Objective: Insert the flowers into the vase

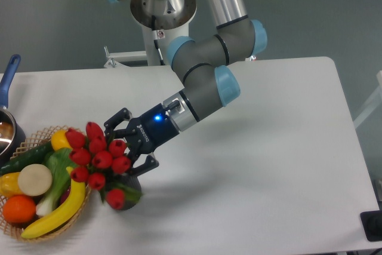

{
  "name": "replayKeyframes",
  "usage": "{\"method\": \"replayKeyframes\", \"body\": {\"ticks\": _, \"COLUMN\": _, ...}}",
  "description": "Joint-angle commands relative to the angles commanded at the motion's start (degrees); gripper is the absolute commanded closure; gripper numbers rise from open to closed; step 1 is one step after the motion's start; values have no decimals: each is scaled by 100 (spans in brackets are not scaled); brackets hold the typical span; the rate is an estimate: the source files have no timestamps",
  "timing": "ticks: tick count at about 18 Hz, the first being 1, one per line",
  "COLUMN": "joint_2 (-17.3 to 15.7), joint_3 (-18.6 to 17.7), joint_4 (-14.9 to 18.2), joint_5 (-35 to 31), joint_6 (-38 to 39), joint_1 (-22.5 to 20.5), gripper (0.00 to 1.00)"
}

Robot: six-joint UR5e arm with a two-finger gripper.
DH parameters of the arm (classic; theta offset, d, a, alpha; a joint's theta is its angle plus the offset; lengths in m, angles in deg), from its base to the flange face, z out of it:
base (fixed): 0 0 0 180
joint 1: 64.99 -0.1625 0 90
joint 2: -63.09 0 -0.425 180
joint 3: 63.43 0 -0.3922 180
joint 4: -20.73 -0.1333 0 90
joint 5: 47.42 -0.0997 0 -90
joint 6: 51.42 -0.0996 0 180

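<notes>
Where vase stands, flowers inside.

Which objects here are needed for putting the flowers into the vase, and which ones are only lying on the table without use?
Belong to the job:
- flowers, red tulips
- vase, dark, almost hidden under the blooms
- gripper, right behind the bunch

Just lying about:
- wicker basket holding a banana, an orange, a cucumber and a leafy vegetable
- pot with blue handle, at the left edge

Woven wicker basket; glossy flowers; smooth matt table.
</notes>
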Motion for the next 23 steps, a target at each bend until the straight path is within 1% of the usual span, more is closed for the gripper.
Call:
{"method": "replayKeyframes", "body": {"ticks": 5, "joint_2": -26, "joint_3": -132, "joint_4": -9, "joint_5": -36, "joint_6": -9, "joint_1": -220, "gripper": 0}}
{"method": "replayKeyframes", "body": {"ticks": 6, "joint_2": -79, "joint_3": -167, "joint_4": 0, "joint_5": -53, "joint_6": 0, "joint_1": -229, "gripper": 0}}
{"method": "replayKeyframes", "body": {"ticks": 11, "joint_2": -456, "joint_3": -334, "joint_4": 17, "joint_5": -220, "joint_6": 70, "joint_1": -518, "gripper": 0}}
{"method": "replayKeyframes", "body": {"ticks": 15, "joint_2": -878, "joint_3": -431, "joint_4": 35, "joint_5": -299, "joint_6": 272, "joint_1": -948, "gripper": 0}}
{"method": "replayKeyframes", "body": {"ticks": 16, "joint_2": -966, "joint_3": -440, "joint_4": 35, "joint_5": -456, "joint_6": 386, "joint_1": -1071, "gripper": 0}}
{"method": "replayKeyframes", "body": {"ticks": 19, "joint_2": -1116, "joint_3": -457, "joint_4": 35, "joint_5": -1447, "joint_6": 545, "joint_1": -1405, "gripper": 0}}
{"method": "replayKeyframes", "body": {"ticks": 20, "joint_2": -1195, "joint_3": -423, "joint_4": 53, "joint_5": -1860, "joint_6": 597, "joint_1": -1546, "gripper": 0}}
{"method": "replayKeyframes", "body": {"ticks": 22, "joint_2": -1222, "joint_3": -335, "joint_4": 62, "joint_5": -2310, "joint_6": 816, "joint_1": -1766, "gripper": 0}}
{"method": "replayKeyframes", "body": {"ticks": 23, "joint_2": -1222, "joint_3": -221, "joint_4": 62, "joint_5": -2564, "joint_6": 878, "joint_1": -1889, "gripper": 0}}
